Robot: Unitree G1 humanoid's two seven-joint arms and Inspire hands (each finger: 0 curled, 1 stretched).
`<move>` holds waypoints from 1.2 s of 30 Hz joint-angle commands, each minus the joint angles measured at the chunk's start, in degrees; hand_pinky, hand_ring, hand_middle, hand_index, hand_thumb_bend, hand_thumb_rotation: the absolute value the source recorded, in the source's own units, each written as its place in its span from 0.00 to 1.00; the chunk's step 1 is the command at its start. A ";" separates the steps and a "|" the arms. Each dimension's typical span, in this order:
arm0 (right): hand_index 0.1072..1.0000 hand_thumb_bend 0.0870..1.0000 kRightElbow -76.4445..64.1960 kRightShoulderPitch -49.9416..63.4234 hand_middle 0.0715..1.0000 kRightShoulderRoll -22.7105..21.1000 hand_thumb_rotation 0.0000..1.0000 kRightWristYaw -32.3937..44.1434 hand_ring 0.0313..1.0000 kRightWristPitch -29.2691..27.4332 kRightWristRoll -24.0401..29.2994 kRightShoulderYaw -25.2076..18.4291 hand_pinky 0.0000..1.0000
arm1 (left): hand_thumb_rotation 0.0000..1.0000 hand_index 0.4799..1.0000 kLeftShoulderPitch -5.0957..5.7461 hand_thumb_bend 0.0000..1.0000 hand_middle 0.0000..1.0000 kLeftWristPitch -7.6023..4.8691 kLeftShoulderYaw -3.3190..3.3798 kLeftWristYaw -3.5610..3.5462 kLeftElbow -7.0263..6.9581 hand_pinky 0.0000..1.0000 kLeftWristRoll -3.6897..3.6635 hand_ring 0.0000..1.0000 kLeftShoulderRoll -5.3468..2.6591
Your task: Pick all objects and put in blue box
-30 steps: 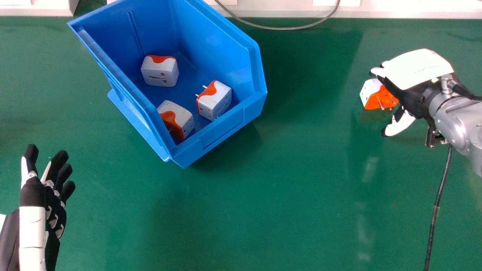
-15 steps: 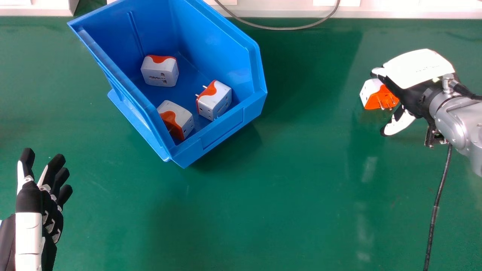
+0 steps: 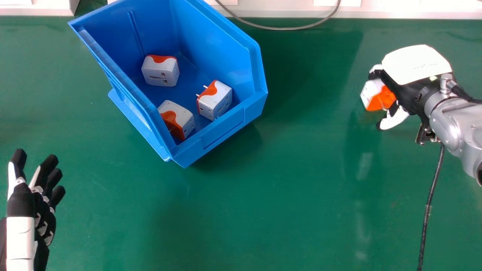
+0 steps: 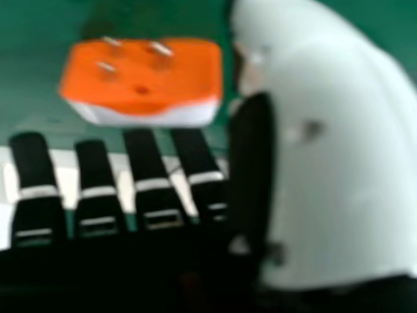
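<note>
The right hand (image 3: pixel 414 67) is flanking an adapter (image 3: pixel 381 99), its fingers relaxed (pickup apparently pending), likely needing to close before blue box (image 3: pixel 222 130) delivery.

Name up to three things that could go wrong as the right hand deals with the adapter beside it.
The adapter could slip, as the right hand may not have it firmly. Its prongs face the hand and might catch on release. The blue box already holds three adapters, so another could land on them.
</note>
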 commanded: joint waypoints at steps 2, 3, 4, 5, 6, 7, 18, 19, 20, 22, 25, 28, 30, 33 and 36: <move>0.45 0.45 0.06 -1.86 0.40 -0.66 0.06 -1.35 0.34 0.30 0.74 -0.42 0.30 | 1.00 1.00 1.35 0.90 0.97 -1.32 0.71 -0.32 -1.17 0.97 -0.33 0.97 -0.02; 0.44 0.45 0.04 -1.77 0.39 -0.77 0.05 -1.66 0.31 0.01 0.69 -0.36 0.28 | 1.00 1.00 1.39 0.90 0.97 -1.40 0.78 -0.32 -1.09 0.97 -0.37 0.97 0.00; 0.44 0.45 0.10 -1.69 0.39 -0.86 0.05 -1.89 0.31 -0.31 0.74 -0.37 0.28 | 1.00 1.00 1.52 0.90 0.97 -1.46 0.84 -0.33 -1.11 0.97 -0.43 0.97 -0.02; 0.43 0.46 0.11 -1.58 0.37 -0.97 0.03 -2.04 0.27 -0.68 0.89 -0.49 0.24 | 1.00 1.00 1.57 0.89 0.97 -1.55 0.89 -0.34 -1.01 0.97 -0.46 0.97 -0.03; 0.43 0.46 0.18 -1.52 0.36 -1.03 0.02 -2.10 0.25 -0.98 1.09 -0.66 0.22 | 1.00 1.00 1.70 0.89 0.97 -1.59 0.91 -0.36 -1.04 0.97 -0.50 0.97 -0.07; 0.44 0.46 0.30 -1.52 0.36 -1.02 0.02 -2.06 0.25 -1.19 1.30 -0.81 0.22 | 1.00 1.00 1.78 0.89 0.97 -1.61 0.94 -0.35 -1.07 0.97 -0.53 0.97 -0.09; 0.47 0.45 0.53 -1.58 0.46 -1.23 0.00 -2.39 0.36 -1.66 1.17 -0.70 0.31 | 1.00 1.00 2.61 0.90 0.97 -1.26 0.84 -0.03 -2.17 0.96 -0.33 0.97 -0.47; 0.47 0.45 0.47 -1.52 0.46 -1.25 0.00 -2.38 0.36 -1.56 1.16 -0.70 0.31 | 1.00 1.00 2.61 0.90 0.97 -1.29 0.80 -0.02 -2.10 0.96 -0.29 0.97 -0.50; 0.47 0.45 0.36 -1.42 0.46 -1.31 0.00 -2.35 0.37 -1.59 1.25 -0.79 0.31 | 1.00 1.00 2.48 0.90 0.97 -1.35 0.80 -0.03 -1.85 0.96 -0.27 0.97 -0.49; 0.47 0.45 0.32 -1.26 0.46 -1.34 0.00 -2.52 0.37 -1.52 1.34 -0.89 0.31 | 1.00 1.00 2.56 0.90 0.97 -1.40 0.69 -0.03 -1.90 0.96 -0.16 0.97 -0.58; 0.47 0.45 0.48 -1.21 0.45 -1.21 0.00 -2.27 0.37 -0.39 1.78 -1.44 0.33 | 1.00 1.00 2.69 0.90 0.97 -1.42 0.66 -0.12 -1.99 0.96 -0.23 0.97 -0.60; 0.48 0.47 0.21 -1.40 0.49 -0.94 0.11 -1.22 0.39 2.27 1.95 -1.83 0.33 | 1.00 1.00 2.89 0.90 0.97 -1.22 0.51 -0.02 -2.48 0.96 -0.27 0.97 -0.76; 0.62 0.50 -1.00 -1.31 0.61 -1.13 0.36 -1.08 0.53 3.82 1.98 -1.91 0.43 | 1.00 1.00 2.89 0.90 0.97 -1.06 0.36 0.15 -2.75 0.96 -0.13 0.97 -0.87; 0.81 0.57 -2.08 -0.87 0.78 -1.19 0.61 -1.49 0.71 5.08 3.48 -2.99 0.55 | 1.00 1.00 2.71 0.90 0.96 -1.05 0.30 0.23 -2.64 0.96 0.05 0.97 -0.94; 0.88 0.62 -3.42 -0.05 0.88 -1.56 0.63 -2.08 0.80 6.34 4.94 -4.72 0.64 | 1.00 1.00 2.38 0.90 0.96 -1.00 0.27 0.26 -2.37 0.96 0.18 0.97 -0.85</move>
